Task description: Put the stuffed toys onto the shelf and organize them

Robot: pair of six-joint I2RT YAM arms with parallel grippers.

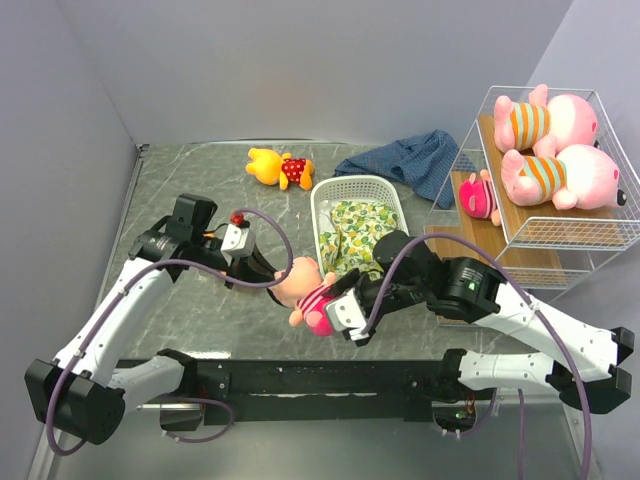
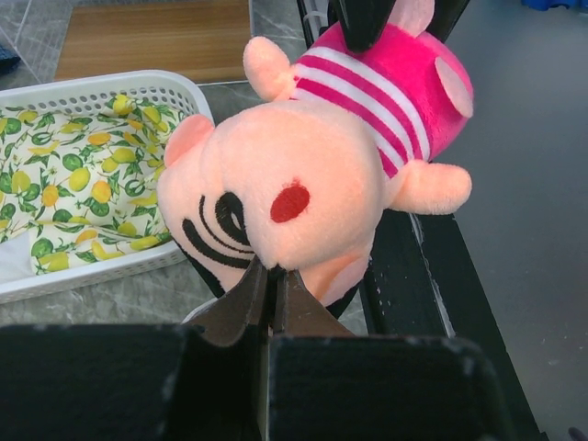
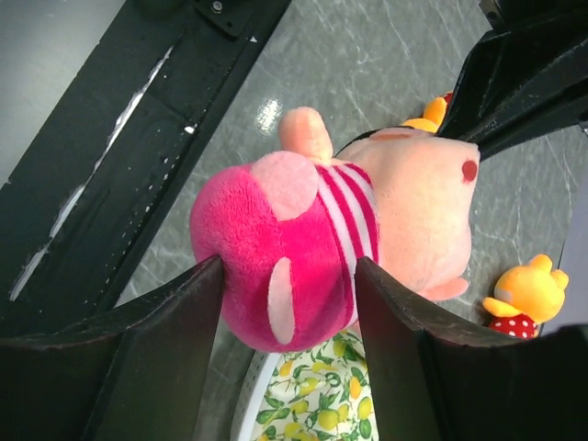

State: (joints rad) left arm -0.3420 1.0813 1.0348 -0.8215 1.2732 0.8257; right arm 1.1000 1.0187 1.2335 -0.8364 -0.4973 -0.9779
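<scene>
Pinching the doll (image 1: 312, 300) by its head, the left gripper (image 2: 273, 280) should release only once the right gripper (image 3: 289, 276) — closing around its pink body — holds firm.

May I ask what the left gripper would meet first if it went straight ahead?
The peach-faced plush doll in a pink striped shirt, whose head the left gripper pinches; just behind it, probably the right gripper flanking its body.
</scene>
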